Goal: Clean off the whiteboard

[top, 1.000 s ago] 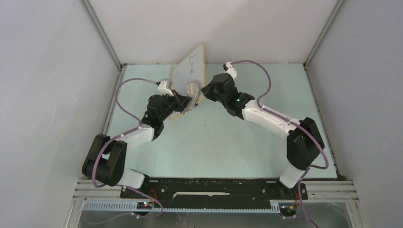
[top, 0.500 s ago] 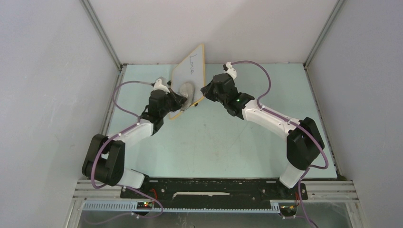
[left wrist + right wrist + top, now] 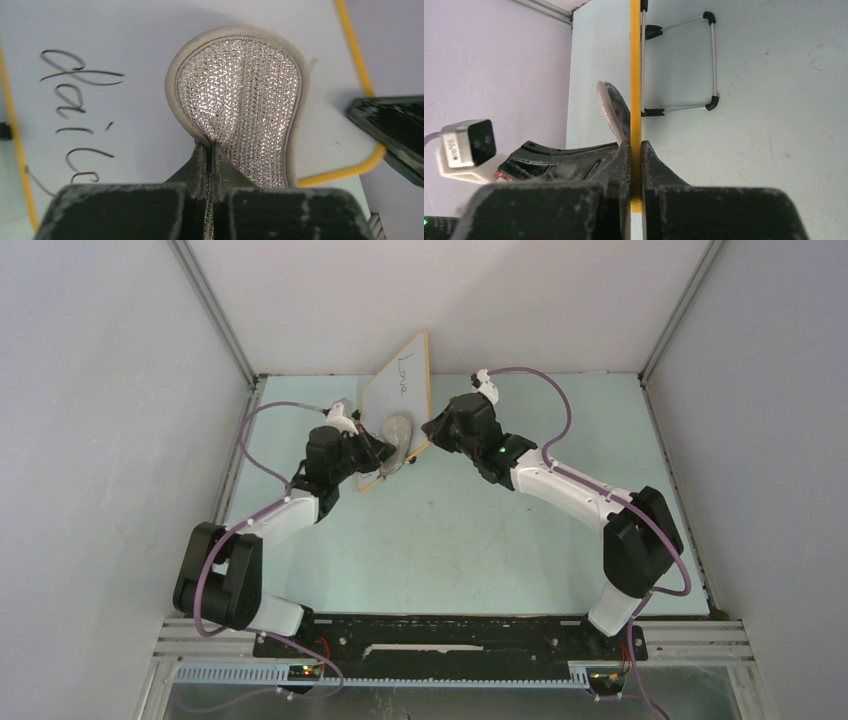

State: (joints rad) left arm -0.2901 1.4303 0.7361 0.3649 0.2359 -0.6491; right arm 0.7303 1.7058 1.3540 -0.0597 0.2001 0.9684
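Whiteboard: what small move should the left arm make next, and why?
Probably slide the pad sideways across the whiteboard onto the handwriting. The left gripper pinches the pad over a blank patch, the dark strokes lie unwiped just beside it, and the right gripper clamps the whiteboard's edge, steadying it.

Robot lab enclosure: bare grey walls point(image 3: 90, 440), aluminium rails point(image 3: 212, 310) (two arms point(image 3: 290, 520) bolted to table point(image 3: 440, 540)).
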